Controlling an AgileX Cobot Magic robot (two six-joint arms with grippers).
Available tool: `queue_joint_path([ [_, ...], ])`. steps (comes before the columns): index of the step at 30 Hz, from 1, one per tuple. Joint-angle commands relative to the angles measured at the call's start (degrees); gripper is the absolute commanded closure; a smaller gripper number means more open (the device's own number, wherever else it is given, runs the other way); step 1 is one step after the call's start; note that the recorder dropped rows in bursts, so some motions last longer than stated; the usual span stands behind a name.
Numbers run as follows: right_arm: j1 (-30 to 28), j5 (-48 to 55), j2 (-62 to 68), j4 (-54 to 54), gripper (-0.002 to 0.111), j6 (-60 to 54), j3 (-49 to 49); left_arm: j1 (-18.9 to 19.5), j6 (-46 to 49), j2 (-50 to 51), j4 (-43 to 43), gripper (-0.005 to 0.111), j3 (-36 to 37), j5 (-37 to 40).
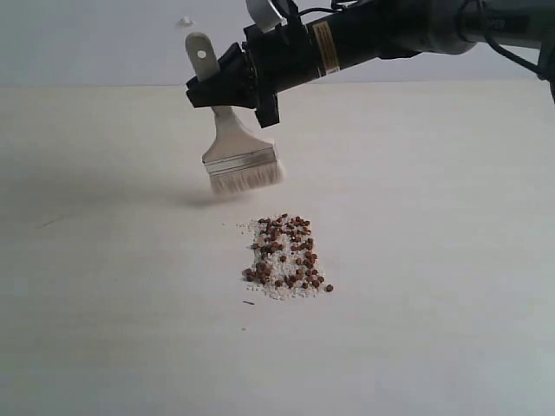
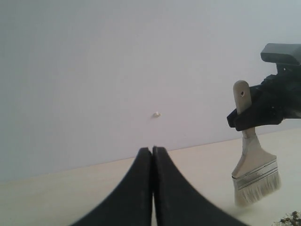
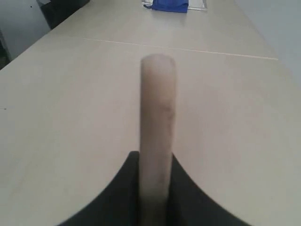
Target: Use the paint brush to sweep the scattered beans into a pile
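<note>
- Beige table: the work surface.
- Right gripper: clamped on the paint brush handle, bristles lifted off the table on the far side of the pile.
- Left gripper: jaws pressed together, empty, off to the side.
- Pile: beans compact among the crumbs, with one stray bean at its near right edge.
- My read: between strokes, nearly done. Next, lower the bristles outside the stragglers and pull a short way inward.
</note>
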Motion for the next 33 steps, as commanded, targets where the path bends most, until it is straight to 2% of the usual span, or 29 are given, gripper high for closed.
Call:
queue_joint_path([
  [1, 0.62, -0.33, 0.04, 0.66, 0.108, -0.29, -0.54, 0.08, 0.14, -0.37, 0.05, 0.107, -0.09, 0.16],
  [7, 0.62, -0.33, 1.82, 0.66, 0.108, 6.92, -0.54, 0.08, 0.14, -0.37, 0.05, 0.107, -0.09, 0.16],
  [14, -0.02, -0.33, 2.02, 0.66, 0.108, 7.13, 0.44, 0.08, 0.14, -0.37, 0.05, 0.107, -0.09, 0.16],
  [20, -0.02, -0.33, 2.09, 0.66, 0.108, 13.95, 0.44, 0.08, 0.14, -0.37, 0.05, 0.107, -0.09, 0.16],
  [26, -0.12, -0.33, 1.21, 0.66, 0.108, 16.2, 0.44, 0.08, 0.14, -0.37, 0.05, 0.107, -0.09, 0.16],
  [28, -0.23, -0.33, 0.74, 0.66, 0.108, 20.3, 0.44, 0.08, 0.14, -0.37, 0.05, 0.107, -0.09, 0.16],
  [30, -0.46, 2.2, 0.47, 0.66, 0.108, 31.22, 0.44, 0.08, 0.14, -0.37, 0.05, 0.107, -0.09, 0.16],
  [33, -0.5, 9.71, 0.22, 1.44, 0.108, 33.98, 1.09, 0.08, 0.14, -0.37, 0.05, 0.107, -0.09, 0.16],
])
